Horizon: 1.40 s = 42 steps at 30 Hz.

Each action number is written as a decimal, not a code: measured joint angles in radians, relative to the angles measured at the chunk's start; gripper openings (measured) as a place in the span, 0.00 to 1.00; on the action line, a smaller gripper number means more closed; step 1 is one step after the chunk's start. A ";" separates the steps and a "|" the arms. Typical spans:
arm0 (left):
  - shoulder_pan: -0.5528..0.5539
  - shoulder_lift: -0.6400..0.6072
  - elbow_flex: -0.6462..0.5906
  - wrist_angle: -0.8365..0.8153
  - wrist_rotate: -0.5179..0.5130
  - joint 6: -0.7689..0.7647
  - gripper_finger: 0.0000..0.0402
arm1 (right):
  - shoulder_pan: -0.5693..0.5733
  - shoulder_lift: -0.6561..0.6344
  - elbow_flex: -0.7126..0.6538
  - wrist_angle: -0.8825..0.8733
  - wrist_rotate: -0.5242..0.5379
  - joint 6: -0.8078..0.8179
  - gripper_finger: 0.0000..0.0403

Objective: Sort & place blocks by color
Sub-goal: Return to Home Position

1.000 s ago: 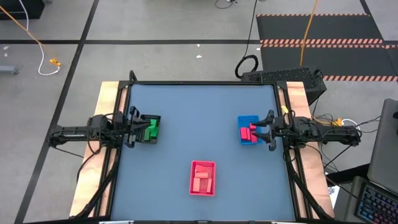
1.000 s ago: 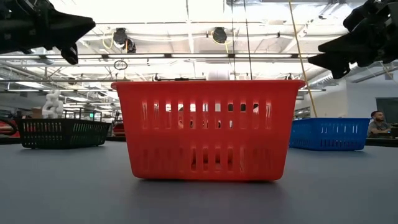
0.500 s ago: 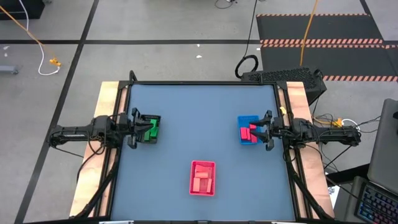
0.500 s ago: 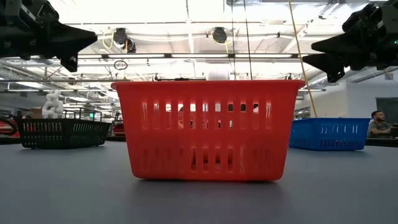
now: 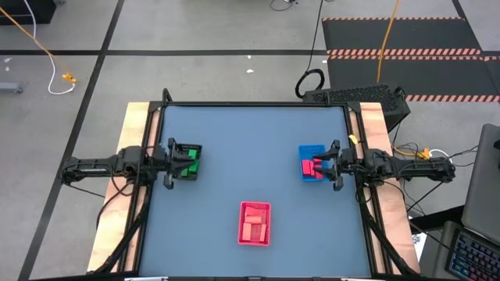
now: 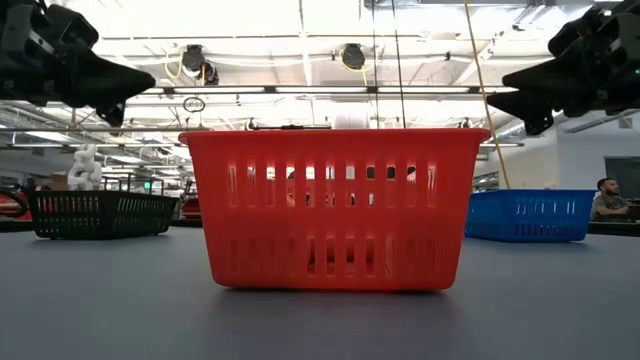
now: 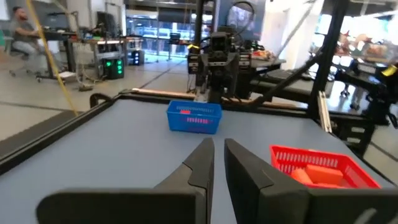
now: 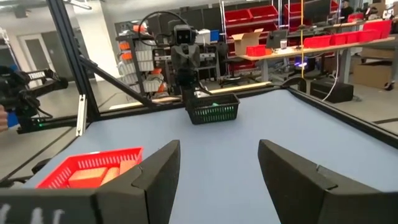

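The blocks lie sorted in three trays on the blue-grey table. Green blocks (image 5: pixel 190 161) sit in the black tray (image 5: pixel 184 148) on the left. Magenta blocks (image 5: pixel 308 167) fill the blue tray (image 5: pixel 312 150) on the right. Salmon blocks (image 5: pixel 253 225) rest in the red tray (image 5: pixel 255 207) near the front. My left gripper (image 5: pixel 175 161) hovers at the black tray's left end, fingers shut and empty (image 7: pixel 218 158). My right gripper (image 5: pixel 330 165) hovers at the blue tray's right end, fingers open with nothing between them (image 8: pixel 217 165).
In the low view the red tray (image 6: pixel 335 210) stands close in front, with the black tray (image 6: pixel 100 214) and the blue tray (image 6: pixel 528 215) behind at either side. Both grippers (image 6: pixel 148 78) (image 6: pixel 492 97) hang above table height. Open table surface lies between the trays.
In the low view my left gripper's tip has sunk a little lower. The trays and blocks have stayed where they were.
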 joint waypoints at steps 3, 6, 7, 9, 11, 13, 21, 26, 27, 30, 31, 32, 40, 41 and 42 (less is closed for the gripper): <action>0.000 0.000 0.000 0.000 0.031 0.033 0.09 | 0.000 0.015 0.000 -0.002 0.000 0.000 0.52; 0.000 0.000 0.000 0.035 0.031 0.028 0.09 | 0.000 0.022 -0.001 -0.002 0.001 0.000 0.52; 0.000 0.000 -0.003 0.067 0.031 0.027 0.09 | 0.000 0.022 -0.001 -0.002 0.001 0.000 0.52; 0.000 0.000 -0.022 0.153 0.034 0.028 0.09 | 0.000 0.022 -0.001 -0.002 0.001 0.001 0.52; 0.000 0.002 -0.027 0.177 0.039 0.032 0.09 | 0.000 0.022 -0.001 -0.003 0.001 0.007 0.52; 0.000 0.003 -0.027 0.201 0.039 0.027 0.09 | 0.000 0.022 -0.001 -0.003 0.001 0.008 0.52; 0.000 0.004 -0.027 0.145 0.039 0.023 0.09 | 0.000 0.022 -0.002 -0.003 0.002 0.008 0.52; 0.000 0.004 -0.027 0.120 0.039 0.041 0.09 | 0.000 0.022 -0.002 -0.003 0.001 -0.013 0.52; 0.000 0.004 -0.027 0.121 0.039 0.045 0.09 | 0.000 0.022 -0.002 -0.003 0.001 -0.022 0.52; 0.000 0.004 -0.027 0.120 0.039 0.055 0.09 | 0.000 0.022 -0.002 -0.003 0.000 -0.029 0.52; 0.000 0.004 -0.027 0.117 0.039 0.055 0.09 | 0.000 0.022 -0.002 -0.003 0.000 -0.029 0.52; 0.000 0.004 -0.027 0.109 0.039 0.057 0.09 | 0.000 0.022 -0.002 -0.003 0.000 -0.029 0.52; 0.000 0.004 -0.027 0.043 0.039 0.093 0.09 | 0.000 0.022 -0.002 -0.003 0.000 -0.029 0.52; 0.000 0.004 -0.027 0.044 0.039 0.092 0.09 | 0.000 0.022 -0.002 -0.003 0.000 -0.030 0.52; 0.000 0.004 -0.027 0.045 0.039 0.087 0.09 | 0.000 0.022 -0.002 -0.003 0.000 -0.029 0.52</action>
